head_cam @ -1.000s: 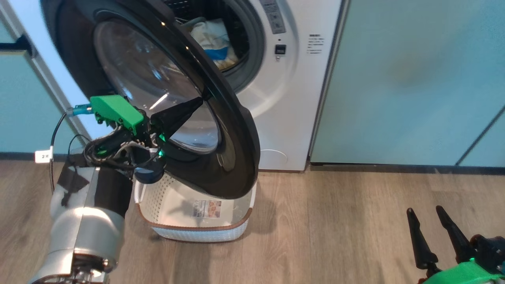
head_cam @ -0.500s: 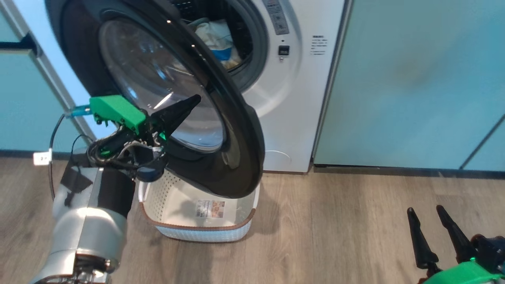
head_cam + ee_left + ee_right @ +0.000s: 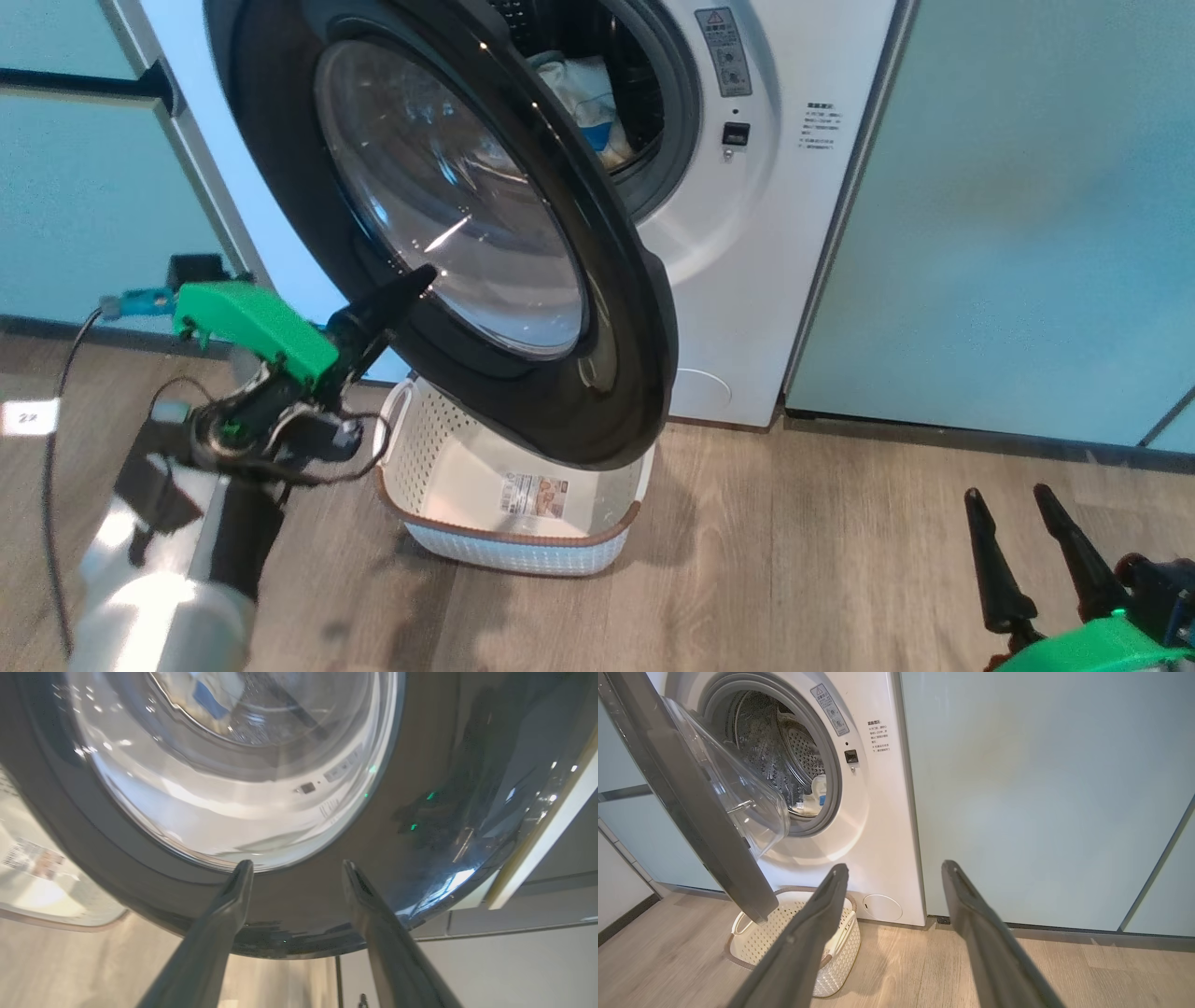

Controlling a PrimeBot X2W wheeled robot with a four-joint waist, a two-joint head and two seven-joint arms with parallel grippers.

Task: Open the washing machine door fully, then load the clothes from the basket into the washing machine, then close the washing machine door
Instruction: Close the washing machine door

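The white washing machine (image 3: 738, 280) (image 3: 878, 835) stands with its black-rimmed glass door (image 3: 616, 373) (image 3: 444, 788) (image 3: 691, 812) swung partway out. The cream and blue clothes (image 3: 588, 93) (image 3: 817, 795) lie in the steel drum. Below the door, the cream basket (image 3: 523, 551) (image 3: 752, 947) sits on the floor, showing its bare bottom and label. My left gripper (image 3: 411, 285) (image 3: 296, 863) is open, its tips close to the door's outer face at the lower edge of the glass and holding nothing. My right gripper (image 3: 1008, 495) (image 3: 895, 864) hangs open and empty over the floor, far right of the machine.
Pale green cabinet doors (image 3: 1027, 233) flank the machine on the right, and another (image 3: 84, 187) on the left. Wooden floor (image 3: 794, 560) spreads in front. The swung door overhangs the basket's back half. A cable with a white tag (image 3: 23, 417) trails from my left arm.
The head camera has shifted, so the whole scene sits further right. My left gripper went from shut against the door's rim to open, and drew back toward the glass's lower left.
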